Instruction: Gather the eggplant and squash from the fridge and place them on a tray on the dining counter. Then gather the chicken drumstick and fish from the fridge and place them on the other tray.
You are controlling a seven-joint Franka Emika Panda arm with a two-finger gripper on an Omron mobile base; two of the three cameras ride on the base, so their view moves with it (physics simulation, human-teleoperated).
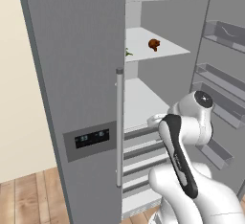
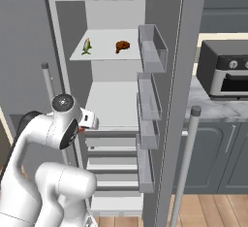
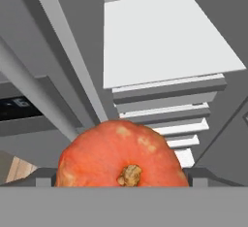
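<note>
- Holding the squash [image 3: 118, 155] between spread jaws, the gripper [image 3: 118, 180] sits just outside the open fridge [image 2: 167, 75]; the round orange body spans the gap between the fingers, so the grip looks wide rather than tight.
- Slipping is the main risk: the squash is smooth and rounded, and a quick swing toward the dining counter could roll it out of the fingers.
- Clipping the open door's bins [image 2: 150, 100] or the closed door's handle [image 1: 119, 127] is possible as the arm backs away, since both stand near the wrist.
- Still on the upper shelf [image 2: 104, 56] are the chicken drumstick [image 2: 122, 46] and a small greenish item [image 2: 86, 46]; I cannot tell what it is.
</note>
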